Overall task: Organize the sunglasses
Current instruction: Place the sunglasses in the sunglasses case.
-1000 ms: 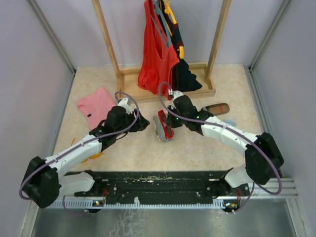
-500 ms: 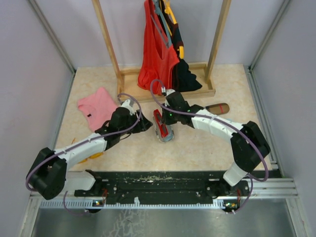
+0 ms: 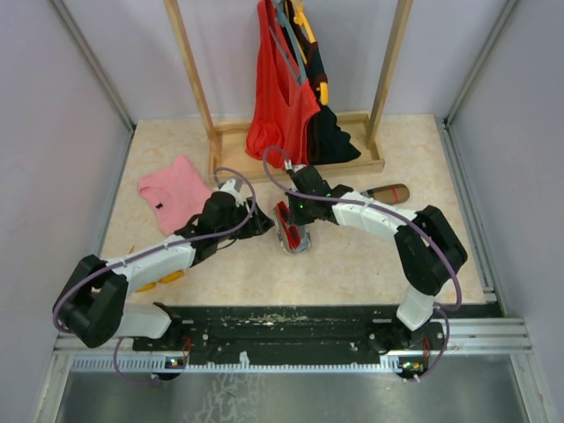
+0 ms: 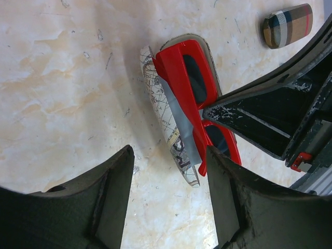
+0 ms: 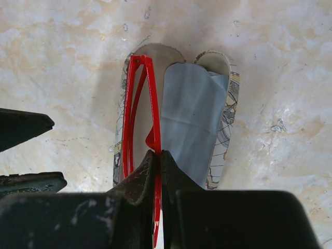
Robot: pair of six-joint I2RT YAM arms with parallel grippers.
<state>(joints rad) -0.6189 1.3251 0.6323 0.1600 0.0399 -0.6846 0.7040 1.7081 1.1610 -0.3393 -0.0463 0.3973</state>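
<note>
Right claw clenched on the folded sunglasses, holding them at the open case, over the half beside the blue cloth; can't tell if they touch the lining. Left claw spread wide, empty, just beside the case. Judged more than halfway: left to do is seating them, letting go, likely closing the case. Bare tabletop all round the case; wooden rack base near behind, claws close together
</note>
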